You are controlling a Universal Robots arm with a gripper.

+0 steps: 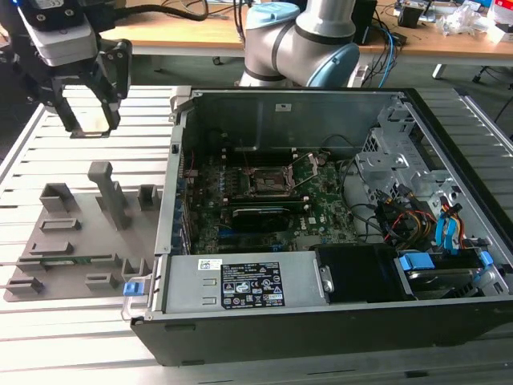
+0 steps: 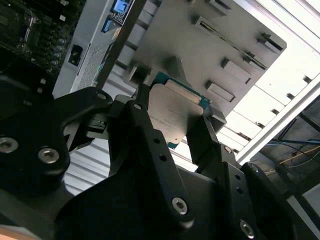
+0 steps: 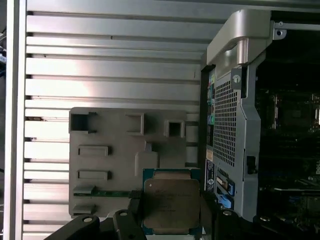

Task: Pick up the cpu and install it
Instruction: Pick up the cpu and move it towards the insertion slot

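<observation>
The exterior view looks down from afar on an open black computer case (image 1: 321, 337) and grey plastic tray (image 1: 76, 245); both wrist views, close behind the jaws, share that tray.

The cpu (image 3: 171, 204), a flat square chip with a silver-grey top and green rim, hangs clamped in the tool (image 3: 171, 199).

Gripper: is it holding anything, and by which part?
The cpu, pinched by two opposite side edges between the gripper's fingers.

Open computer case (image 1: 280, 341), grey parts tray (image 1: 84, 241), slatted table (image 1: 48, 337)
</observation>
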